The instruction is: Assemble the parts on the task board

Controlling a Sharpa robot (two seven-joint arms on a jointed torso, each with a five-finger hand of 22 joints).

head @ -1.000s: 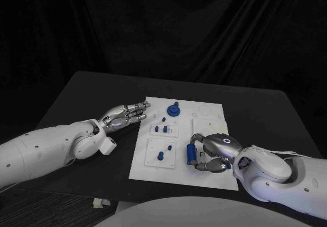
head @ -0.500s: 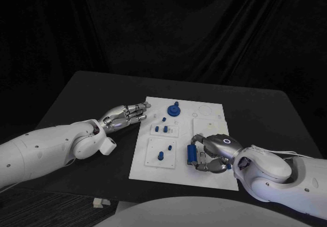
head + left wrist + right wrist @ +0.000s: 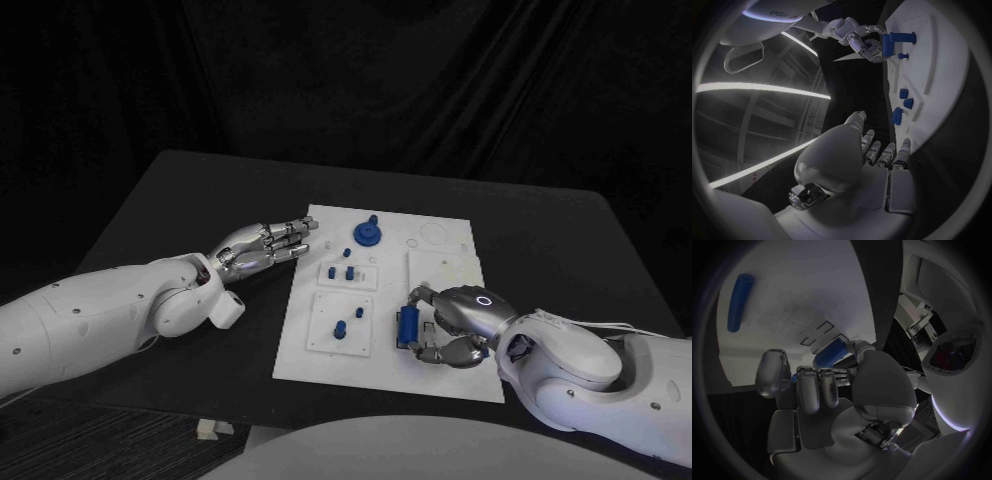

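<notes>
The white task board (image 3: 433, 370) lies in the middle of the table. My right hand (image 3: 450, 326) hovers over its near right part and pinches a blue cylinder (image 3: 408, 323) between thumb and fingers. The right wrist view shows the same cylinder (image 3: 832, 355) in that hand (image 3: 826, 390). A blue gear-like part (image 3: 368, 233) stands at the board's far side, small blue parts (image 3: 339, 272) sit mid-board, and a blue peg (image 3: 340, 328) lies in the near left panel. My left hand (image 3: 267, 245) is at the board's left edge, fingers stretched out, holding nothing.
The black table (image 3: 188, 200) has bare room to the left of and behind the board. In the left wrist view my left hand (image 3: 873, 155) points along the board (image 3: 942, 75), with my right hand (image 3: 856, 36) and its cylinder (image 3: 887, 44) beyond.
My right hand has shifted slightly to the right, the blue cylinder still in it. The left hand has not moved.
</notes>
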